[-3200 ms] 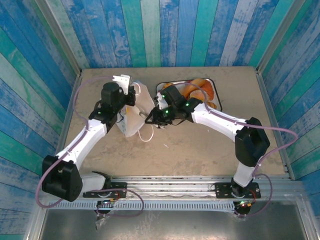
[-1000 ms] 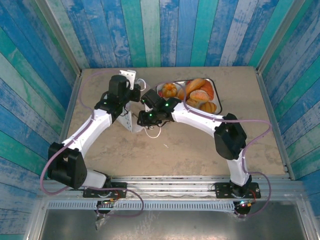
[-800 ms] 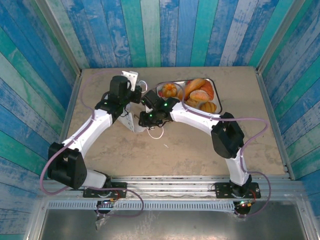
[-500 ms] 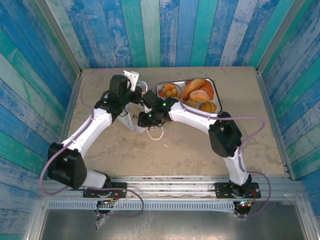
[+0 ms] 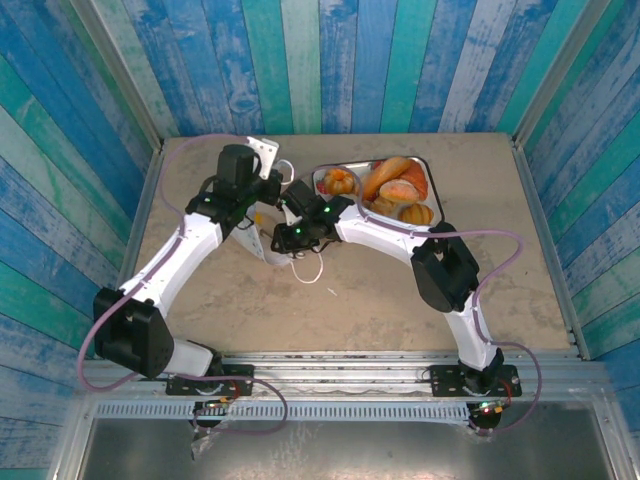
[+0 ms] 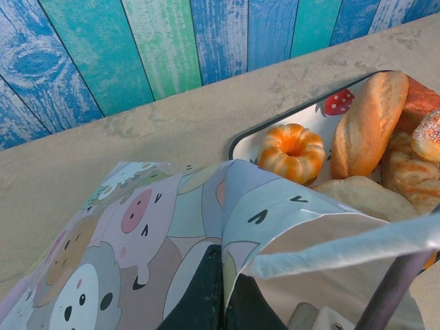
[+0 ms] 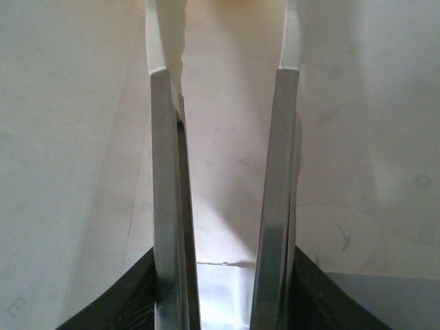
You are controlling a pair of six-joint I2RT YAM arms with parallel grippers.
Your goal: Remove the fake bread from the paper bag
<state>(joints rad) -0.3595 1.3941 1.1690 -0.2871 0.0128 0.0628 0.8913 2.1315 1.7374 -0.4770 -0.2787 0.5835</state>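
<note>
We are at the reaching-in step. On the beige worktop (image 5: pixel 400 290), our left fingers (image 6: pixel 201 299) pinch the rim of the small white paper bag (image 6: pixel 158 227) printed with cartoon animals. Just beside the bag, a white strawberry-print tray (image 6: pixel 313 122) carries glossy golden-brown fake bread (image 6: pixel 368 110). Our right fingers (image 7: pixel 168 206) stand narrowly apart inside the bag, gripping nothing we can see. Next, we judge, they must go deeper and close on any piece inside. The left wrist view shows tray and print. The right wrist view shows the bag's plain interior, but we cannot make out its far end.

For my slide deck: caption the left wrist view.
Left gripper pinches the paper bag rim; fake bread lies in the tray beyond.
</note>
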